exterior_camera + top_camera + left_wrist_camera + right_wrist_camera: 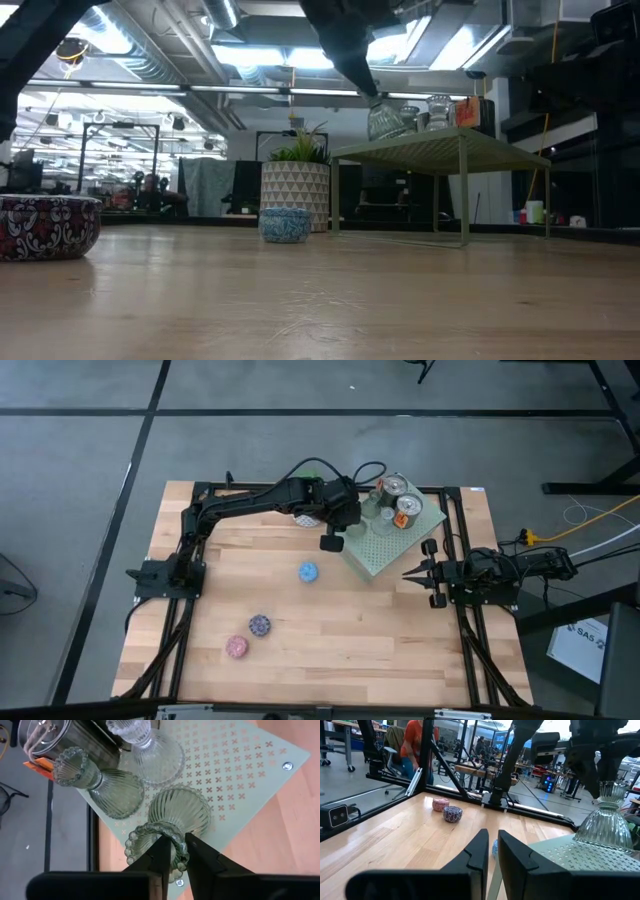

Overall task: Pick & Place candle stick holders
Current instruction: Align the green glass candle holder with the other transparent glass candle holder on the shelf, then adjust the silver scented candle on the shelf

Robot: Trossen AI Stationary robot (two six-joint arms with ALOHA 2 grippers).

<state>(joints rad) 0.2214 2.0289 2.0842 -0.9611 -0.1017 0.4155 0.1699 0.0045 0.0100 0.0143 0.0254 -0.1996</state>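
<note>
A ribbed green glass candle stick holder (180, 812) stands on the pale green perforated slab (385, 550) at the table's far right. My left gripper (178, 847) is shut on it from above. Beside it on the slab are another green glass holder (100, 785), a clear one (150, 750) and two shiny tins (392, 487). A blue holder (308, 571), a purple mosaic one (260, 625) and a pink one (236, 647) sit on the wood. My right gripper (408, 573) waits shut at the right edge. My left gripper pinches the holder's beaded top rim (176, 840) between its two fingers, one finger (160, 855) over the cup's mouth and the other (200, 860) outside. The fingers slant down from the table's left. The holder stands upright, its wide foot (606, 837) on the slab.
The slab is a low table on thin legs (462, 190), and the glass pieces crowd its far corner. A green plant in a white patterned pot (297, 185) stands behind the blue holder (285, 224). Bare wood lies in the table's middle and near right.
</note>
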